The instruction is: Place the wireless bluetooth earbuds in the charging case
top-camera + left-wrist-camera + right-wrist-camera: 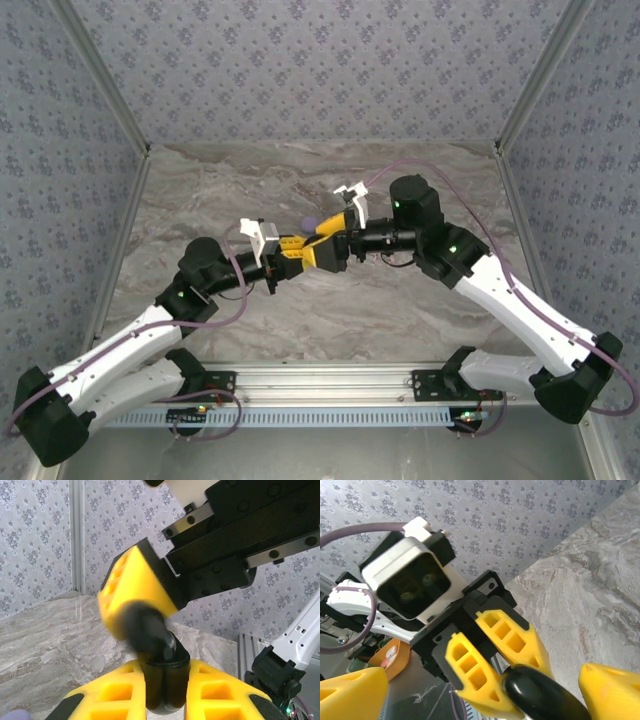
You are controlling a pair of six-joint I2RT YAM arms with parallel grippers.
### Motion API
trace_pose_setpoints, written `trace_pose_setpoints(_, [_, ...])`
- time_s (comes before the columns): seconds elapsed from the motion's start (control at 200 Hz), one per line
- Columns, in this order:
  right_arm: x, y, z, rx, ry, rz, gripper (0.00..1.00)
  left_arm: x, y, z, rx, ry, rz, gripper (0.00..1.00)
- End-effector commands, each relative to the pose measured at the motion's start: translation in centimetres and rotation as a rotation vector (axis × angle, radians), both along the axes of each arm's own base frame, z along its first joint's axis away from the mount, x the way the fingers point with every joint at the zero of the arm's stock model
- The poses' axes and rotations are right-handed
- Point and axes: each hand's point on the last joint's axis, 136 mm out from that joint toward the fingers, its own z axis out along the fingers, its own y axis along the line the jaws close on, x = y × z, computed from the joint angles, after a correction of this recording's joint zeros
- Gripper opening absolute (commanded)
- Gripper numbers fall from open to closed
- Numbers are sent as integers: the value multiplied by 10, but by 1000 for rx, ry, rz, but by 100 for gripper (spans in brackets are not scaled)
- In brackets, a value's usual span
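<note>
Both wrist views: left hand (165, 700) pinches black case (167, 677); right hand (484, 682) agape.

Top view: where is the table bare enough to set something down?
Bare: the far strip of table along the back wall, and the near stretch along the rail. Crowded: the middle, where left end effector meets right end effector beside a purple item.

Reads as a lab robot test cell. Marble-look tabletop (300, 320) boxed by patterned wall panels (320, 60) behind it and on both its sides; aluminium posts (101, 75) at its far corners; slotted aluminium rail (330, 385) along its near edge.
</note>
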Motion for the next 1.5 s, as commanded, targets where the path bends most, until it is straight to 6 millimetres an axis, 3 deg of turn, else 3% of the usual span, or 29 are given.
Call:
trace_pose_setpoints(0.0, [-17, -7, 23, 54, -72, 25, 100, 0, -1, 12, -22, -24, -1, 0])
trace_pose_setpoints(0.015, [-17, -8, 24, 56, -75, 23, 100, 0, -1, 12, -23, -25, -1, 0])
trace_pose_setpoints(0.035, [-16, -8, 9, 33, -51, 19, 100, 0, -1, 12, -23, -25, -1, 0])
trace_pose_setpoints(0.225, [-6, -13, -5, -36, -50, -54, 100, 1, 0, 13, -26, -22, 3, 0])
trace_pose_setpoints(0.295, [5, -23, -12, -95, -75, -137, 100, 3, 0, 10, -20, -8, 17, 0])
trace_pose_setpoints(0.33, [11, -30, 0, -99, -117, -188, 100, 6, 0, 7, -12, 5, 31, 0])
trace_pose_setpoints(0.4, [26, -47, -4, -148, -158, -308, 100, 13, 1, -2, 11, 42, 61, 0])
trace_pose_setpoints(0.46, [38, -66, -4, -176, -183, -426, 100, 18, 0, -15, 39, 80, 82, 0])
trace_pose_setpoints(0.48, [44, -73, -19, -210, -172, -472, 100, 20, -1, -20, 47, 92, 88, 0])
trace_pose_setpoints(0.55, [54, -95, -28, -230, -162, -598, 100, 31, -2, -39, 79, 148, 125, 0])
trace_pose_setpoints(0.685, [57, -117, -47, -161, -100, -686, 100, 57, -8, -76, 136, 285, 165, 0])
trace_pose_setpoints(0.785, [55, -124, -60, -116, -29, -702, 100, 80, -13, -101, 174, 384, 205, 0])
trace_pose_setpoints(0.914, [54, -133, -73, -90, 34, -741, 100, 111, -23, -147, 299, 561, 281, 0])
trace_pose_setpoints(1.079, [52, -135, -80, -103, 51, -741, 100, 131, -49, -185, 351, 730, 267, 0])
trace_pose_setpoints(1.234, [49, -133, -80, -110, 34, -712, 100, 148, -61, -224, 422, 859, 300, 0])
trace_pose_setpoints(1.499, [48, -131, -79, -105, 8, -689, 100, 162, -80, -251, 426, 948, 287, 0])
